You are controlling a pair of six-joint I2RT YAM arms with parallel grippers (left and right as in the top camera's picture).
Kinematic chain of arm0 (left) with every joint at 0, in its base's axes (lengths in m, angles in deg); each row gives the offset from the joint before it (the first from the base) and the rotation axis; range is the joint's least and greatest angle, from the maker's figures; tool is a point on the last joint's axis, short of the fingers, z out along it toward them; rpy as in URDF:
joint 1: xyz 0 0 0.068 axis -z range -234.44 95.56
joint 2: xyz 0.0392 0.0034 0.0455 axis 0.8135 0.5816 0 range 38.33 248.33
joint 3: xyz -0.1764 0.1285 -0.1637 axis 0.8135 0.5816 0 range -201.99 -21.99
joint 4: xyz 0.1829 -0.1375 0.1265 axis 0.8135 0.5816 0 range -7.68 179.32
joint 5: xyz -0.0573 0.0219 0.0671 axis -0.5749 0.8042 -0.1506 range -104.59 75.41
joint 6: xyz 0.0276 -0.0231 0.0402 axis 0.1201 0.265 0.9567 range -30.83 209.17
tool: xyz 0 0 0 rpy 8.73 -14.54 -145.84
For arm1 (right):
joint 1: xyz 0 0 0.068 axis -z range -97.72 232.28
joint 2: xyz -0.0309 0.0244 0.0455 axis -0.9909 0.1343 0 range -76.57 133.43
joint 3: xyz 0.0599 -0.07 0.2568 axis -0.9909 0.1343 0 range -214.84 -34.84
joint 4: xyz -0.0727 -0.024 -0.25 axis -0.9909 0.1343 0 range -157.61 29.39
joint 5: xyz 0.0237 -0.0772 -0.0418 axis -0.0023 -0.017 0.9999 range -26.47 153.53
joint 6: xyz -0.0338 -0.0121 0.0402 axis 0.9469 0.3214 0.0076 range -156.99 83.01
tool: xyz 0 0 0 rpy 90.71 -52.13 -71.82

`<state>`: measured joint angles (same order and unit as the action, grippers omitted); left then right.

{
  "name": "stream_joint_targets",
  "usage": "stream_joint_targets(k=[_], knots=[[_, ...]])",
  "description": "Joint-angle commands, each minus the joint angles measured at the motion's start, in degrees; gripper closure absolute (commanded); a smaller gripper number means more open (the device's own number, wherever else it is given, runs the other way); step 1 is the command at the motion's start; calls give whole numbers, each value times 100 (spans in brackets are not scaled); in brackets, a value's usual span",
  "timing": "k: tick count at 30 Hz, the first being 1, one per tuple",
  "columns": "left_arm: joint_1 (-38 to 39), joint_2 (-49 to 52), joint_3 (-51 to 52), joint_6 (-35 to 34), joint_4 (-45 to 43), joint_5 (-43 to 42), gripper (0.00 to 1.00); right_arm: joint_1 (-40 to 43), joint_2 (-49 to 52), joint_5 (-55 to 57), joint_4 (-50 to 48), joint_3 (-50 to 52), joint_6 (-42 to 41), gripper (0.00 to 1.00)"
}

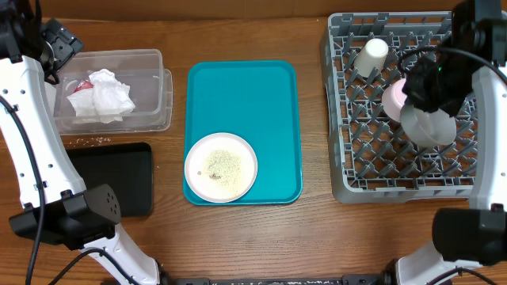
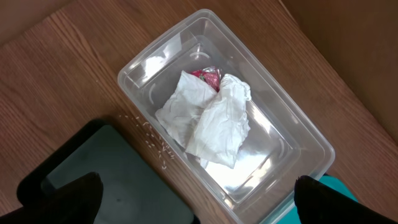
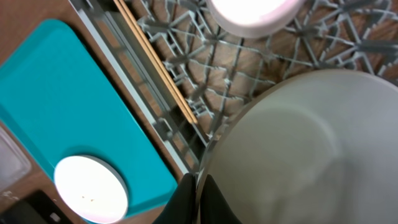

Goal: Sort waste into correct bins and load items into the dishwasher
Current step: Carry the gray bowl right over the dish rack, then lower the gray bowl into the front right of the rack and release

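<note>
The clear tub [image 1: 158, 87] at the back left holds crumpled white napkins [image 1: 101, 96] and a red wrapper scrap [image 2: 207, 75]. My left gripper [image 1: 59, 49] hovers open and empty over the tub [image 2: 298, 134]. The black tray [image 1: 119, 178] lies in front of it, with loose rice grains [image 2: 155, 142] on the table between them. The white plate [image 1: 221, 166] with rice on it sits on the teal tray. The grey dish rack [image 1: 348, 158] holds a white cup [image 1: 371, 55] and a pinkish bowl [image 1: 392, 99]. My right gripper [image 3: 200, 194] is shut on the rim of the pale grey bowl [image 3: 305, 149], over the rack.
The teal tray [image 1: 242, 95] lies mid-table between the bins and the rack. The rack's near wall and pegs [image 3: 155, 81] stand between the tray and the grey bowl. The plate also shows in the right wrist view [image 3: 90, 186].
</note>
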<state>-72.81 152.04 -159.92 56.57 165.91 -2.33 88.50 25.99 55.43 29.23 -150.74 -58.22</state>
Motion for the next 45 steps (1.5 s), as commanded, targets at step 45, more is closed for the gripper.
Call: stream_joint_targets(k=[45], knots=[[39, 39, 9, 68, 2, 13, 0, 2098, -22, -6492, -2492, 4352, 2636, 96]])
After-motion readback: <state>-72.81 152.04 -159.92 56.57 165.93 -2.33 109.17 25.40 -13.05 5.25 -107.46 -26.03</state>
